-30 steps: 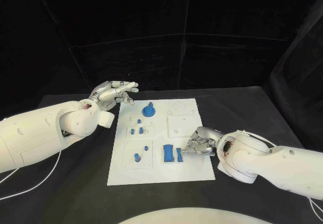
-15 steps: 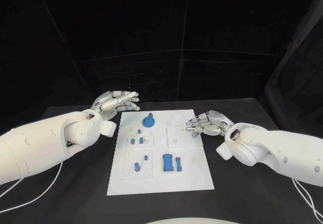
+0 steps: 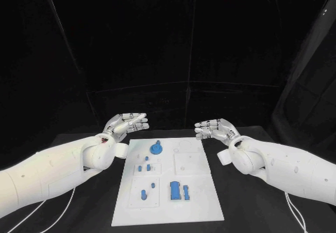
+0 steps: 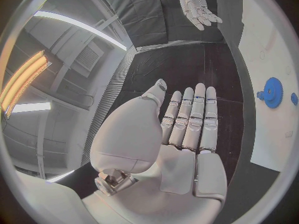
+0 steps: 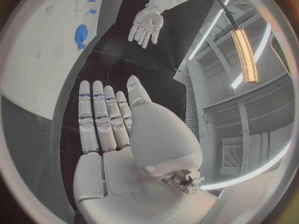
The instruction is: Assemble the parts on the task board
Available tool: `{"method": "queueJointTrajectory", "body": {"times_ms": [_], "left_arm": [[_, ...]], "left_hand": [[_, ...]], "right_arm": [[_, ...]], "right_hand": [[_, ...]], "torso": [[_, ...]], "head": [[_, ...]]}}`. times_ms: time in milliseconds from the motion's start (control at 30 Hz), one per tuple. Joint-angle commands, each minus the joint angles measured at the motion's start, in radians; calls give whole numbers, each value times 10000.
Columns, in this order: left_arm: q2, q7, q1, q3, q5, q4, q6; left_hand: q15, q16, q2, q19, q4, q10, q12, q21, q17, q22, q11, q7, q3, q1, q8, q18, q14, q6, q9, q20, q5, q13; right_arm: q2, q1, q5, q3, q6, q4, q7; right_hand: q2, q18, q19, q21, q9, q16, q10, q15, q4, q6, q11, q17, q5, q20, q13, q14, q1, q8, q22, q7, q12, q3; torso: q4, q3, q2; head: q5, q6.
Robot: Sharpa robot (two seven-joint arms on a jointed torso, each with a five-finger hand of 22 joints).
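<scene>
Both hands have lifted away from the board since a second ago, and you should note that the head camera has tilted too, so the board's shift down the picture is not a move of the board. From the head view, your silver right hand (image 3: pixel 215 130), which was down at the near blue pieces, now hangs beyond the far right corner of the white flat task board (image 3: pixel 193 206), fingers straight and holding nothing; your silver left hand (image 3: pixel 128 124) hovers beyond the far left corner, likewise spread and empty. On the board you see the blue round gear-like part (image 3: pixel 155 148) at the far middle, small blue pegs (image 3: pixel 143 167) on the left, and the blue rectangular block (image 3: pixel 174 190) with a slimmer blue bar (image 3: pixel 187 191) just beside it near the front. From the left wrist view, the left hand (image 4: pixel 181 149) shows a flat palm with fingers extended side by side over the black table (image 4: pixel 187 69), the gear-like part (image 4: pixel 272 91) off to one side and the right hand (image 4: pixel 198 6) well apart. From the right wrist view, the right hand (image 5: pixel 118 139) is equally flat and empty, with the left hand (image 5: pixel 148 22) opposite. You may judge this as a retreat between steps, or the end of the work; nothing is in hand.
</scene>
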Motion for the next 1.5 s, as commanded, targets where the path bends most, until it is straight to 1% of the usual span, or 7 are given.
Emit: {"method": "queueJointTrajectory", "body": {"times_ms": [33, 100, 133, 700, 733, 800, 1500], "left_arm": [[113, 458, -41, 12, 379, -189, -312], [166, 470, -82, 13, 403, -249, -333], [127, 101, -61, 0, 114, -193, -107], [-383, 460, -555, 410, -402, 2061, -3427], [-433, 494, -603, 449, -452, 2280, -3749], [-547, 574, -713, 541, -567, 2782, -4489], [-821, 767, -980, 761, -846, 3997, -6278]], "left_hand": [[23, -95, 1, -28, -13, 90, -74, -47, -41, -43, -19, 24, -68, 83, -50, 91, 62, 68, -8, 26, 13, -8], [20, -127, 8, -7, -15, 104, -101, -46, -56, -59, -22, 30, -67, 88, -59, 92, 83, 79, -7, 24, 14, -8], [-441, -725, -131, -2420, -339, -2876, -623, -442, -433, -705, -550, -533, -323, -4099, -346, -530, -2896, -2791, -659, -795, -502, -628], [-1469, -1440, -131, -5172, -1130, -6165, -1925, -1475, -1343, -1450, -1750, -1809, -1077, -8725, -1153, -952, -6162, -5957, -659, -1690, -502, -628], [-1469, -1463, -131, -5285, -1130, -6296, -1925, -1475, -1343, -1482, -1750, -1809, -1077, -8916, -1153, -1009, -6299, -6088, -659, -1725, -502, -628], [-1469, -2183, -131, -5553, -1130, -6623, -1925, -1475, -1343, -2231, -1750, -1809, -1077, -9372, -1153, -1012, -6622, -6399, -659, -1816, -502, -628], [-1469, -2183, -131, -6972, -1130, -8359, -1925, -1475, -1343, -2231, -1750, -1809, -1077, -11812, -1153, -1768, -8347, -8071, -659, -2650, -502, -628]], "right_arm": [[236, 20, 520, 9, 629, -314, 722], [353, 19, 520, 9, 692, -464, 749], [278, 1, 168, 1, 179, -354, 216], [-539, -189, 1874, 168, -3101, 2389, 985], [-606, -204, 2014, 182, -3370, 2614, 1048], [-750, -238, 2316, 211, -3949, 3098, 1184], [-1010, -298, 2858, 264, -4993, 3971, 1428]], "right_hand": [[86, 140, 252, -67, -84, -69, 127, -56, -136, 135, -20, -87, -29, -78, -73, 290, -108, -20, -65, -3, -44, 6], [122, 143, 397, -87, -129, -92, 188, -97, -215, 185, -38, -136, -21, -122, -80, 461, -134, -18, -102, -5, -55, 10], [-287, -515, -2671, -756, -484, -379, -3109, -395, 39, -2665, -473, -1012, -516, -766, -699, -3128, -4476, -658, -485, -596, -358, 572], [-1112, -903, -6015, -1559, -1356, -1127, -6742, -1131, 39, -5799, -1499, -1012, -1721, -1501, -699, -7082, -9463, -658, -1418, -1261, -1193, 1880], [-1112, -902, -6159, -1591, -1356, -1127, -6901, -1131, 39, -5931, -1499, -1012, -1721, -1527, -699, -7247, -9668, -658, -1418, -1969, -1193, 1880], [-1112, -1011, -6478, -1659, -1356, -1127, -7247, -1131, 39, -6222, -1499, -1012, -1721, -2284, -699, -7621, -10132, -658, -1418, -1969, -1193, 1880], [-1112, -1712, -8281, -2398, -1356, -1127, -9195, -1131, 39, -7907, -1499, -1012, -1721, -2284, -699, -9735, -12759, -658, -1418, -1969, -1193, 1880]], "torso": [[-2, 68, -145], [17, 97, -167], [1, 37, -81], [429, 121, -81], [429, 121, -81], [429, 121, -81], [429, 121, -81]], "head": [[33, 162], [44, 220], [30, 134], [209, -22], [209, -22], [209, -22], [209, -22]]}}
